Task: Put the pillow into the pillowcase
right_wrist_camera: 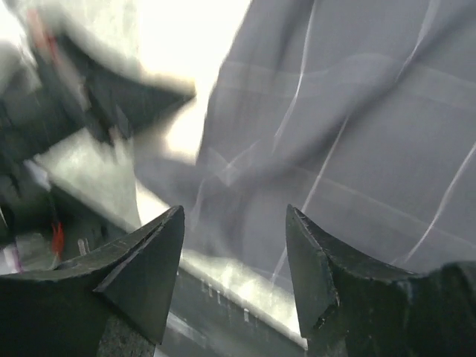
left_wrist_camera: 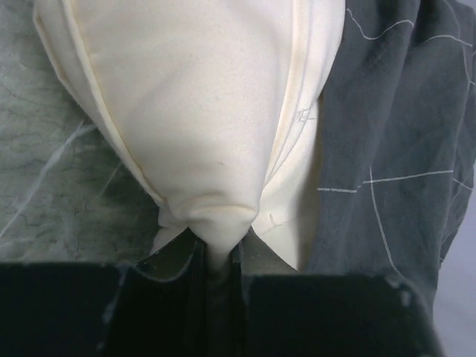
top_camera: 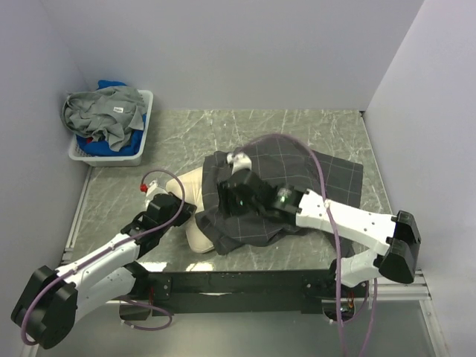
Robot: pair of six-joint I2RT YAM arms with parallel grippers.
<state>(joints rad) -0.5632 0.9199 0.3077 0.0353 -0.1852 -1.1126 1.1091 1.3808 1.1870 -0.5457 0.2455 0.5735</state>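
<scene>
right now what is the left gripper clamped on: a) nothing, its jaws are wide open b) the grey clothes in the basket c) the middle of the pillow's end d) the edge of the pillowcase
c: in the left wrist view the left gripper is shut on the bunched middle of the cream pillow's end, while the pillowcase lies off to one side of the jaws.

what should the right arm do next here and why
Probably lower the right gripper, whose jaws stand open and empty above the pillowcase, and pinch the cloth near its mouth to draw it toward the left gripper. That one is clamped on the middle of the pillow's end, and that end pokes out uncovered.
</scene>
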